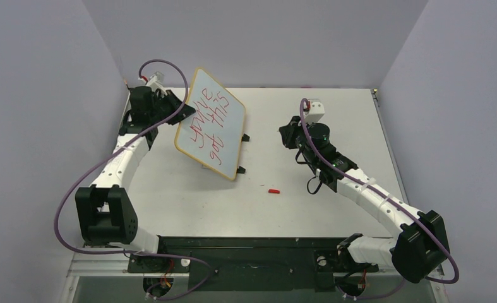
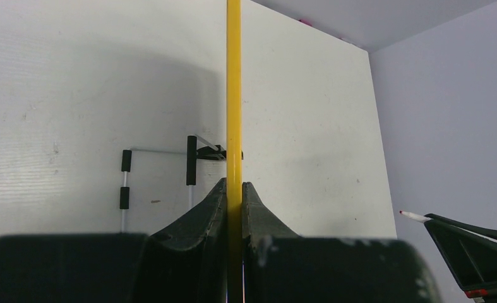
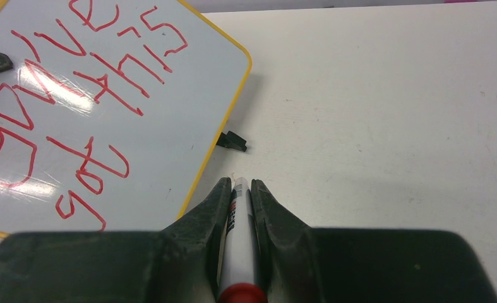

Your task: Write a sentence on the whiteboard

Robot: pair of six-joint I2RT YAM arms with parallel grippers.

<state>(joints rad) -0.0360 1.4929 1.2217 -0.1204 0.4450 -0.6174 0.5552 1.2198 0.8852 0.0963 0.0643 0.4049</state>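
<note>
My left gripper (image 2: 233,188) pinches the whiteboard (image 1: 234,129) by its yellow edge, holding it tilted at table's left, presumably steady for writing. Sentence (image 1: 208,123), red, two lines, looks complete. My right gripper (image 3: 241,186) clamps the marker (image 3: 238,246), tip clear of the board, so probably no more strokes needed

Robot lab cell: plain lilac walls (image 1: 252,38) box in white table (image 1: 334,113) w/ 2 bolted arms (image 1: 372,196), purple cables (image 1: 57,218).
</note>
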